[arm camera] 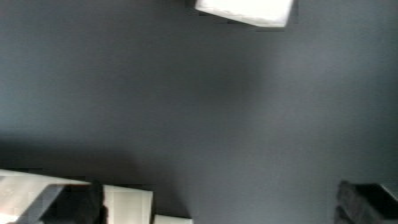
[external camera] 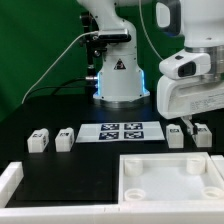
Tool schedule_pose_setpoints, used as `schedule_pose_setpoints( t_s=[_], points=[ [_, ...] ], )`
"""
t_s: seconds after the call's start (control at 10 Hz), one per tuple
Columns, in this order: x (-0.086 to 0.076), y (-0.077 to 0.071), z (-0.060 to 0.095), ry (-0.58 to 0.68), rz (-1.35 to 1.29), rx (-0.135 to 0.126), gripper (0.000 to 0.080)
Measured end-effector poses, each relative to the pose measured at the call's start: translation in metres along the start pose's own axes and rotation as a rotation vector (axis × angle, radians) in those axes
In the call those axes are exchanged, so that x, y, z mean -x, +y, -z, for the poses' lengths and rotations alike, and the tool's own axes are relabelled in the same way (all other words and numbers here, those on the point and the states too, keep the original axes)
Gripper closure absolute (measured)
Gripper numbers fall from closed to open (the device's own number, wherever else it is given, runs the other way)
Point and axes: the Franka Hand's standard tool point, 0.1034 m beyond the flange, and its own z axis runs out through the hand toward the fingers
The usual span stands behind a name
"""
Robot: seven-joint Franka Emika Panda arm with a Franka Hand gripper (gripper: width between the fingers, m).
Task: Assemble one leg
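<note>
Currently arm reaches down at exterior view's right, hand (external camera: 187, 123) spread wide, gripping nothing, just above leg (external camera: 176, 136); tray (external camera: 165, 158) nearby

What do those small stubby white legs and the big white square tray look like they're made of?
The small stubby white legs look like matte, opaque plastic: uniform white, blocky edges, no grain. The large white square tray seems the same plastic: even white, raised rim, soft shading, no gloss. Printed or moulded, I cannot tell.
</note>
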Motion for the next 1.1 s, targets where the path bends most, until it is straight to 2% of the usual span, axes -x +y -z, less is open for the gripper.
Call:
schedule_pose_setpoints(
  t_s=[0.2,0.3,0.4,0.5,0.7,0.9,1.0,1.1],
  points=[
    [0.006,-0.003,-0.003,-0.043,-0.045,-0.003,0.0151],
    [0.022,-0.016,-0.01,-0.169,-0.16,-0.006,0.0151],
    [0.032,-0.022,-0.008,-0.313,-0.221,-0.01,0.0151],
    [0.033,-0.023,-0.003,-0.437,-0.253,-0.016,0.0151],
    [0.032,-0.02,-0.006,-0.619,-0.253,-0.023,0.0151],
    [0.041,-0.017,-0.006,-0.827,-0.248,-0.029,0.0151],
    [0.038,-0.016,-0.01,-0.893,-0.246,-0.036,0.0151],
    [0.035,-0.016,-0.013,-0.89,-0.246,-0.038,0.0151]
  ],
)
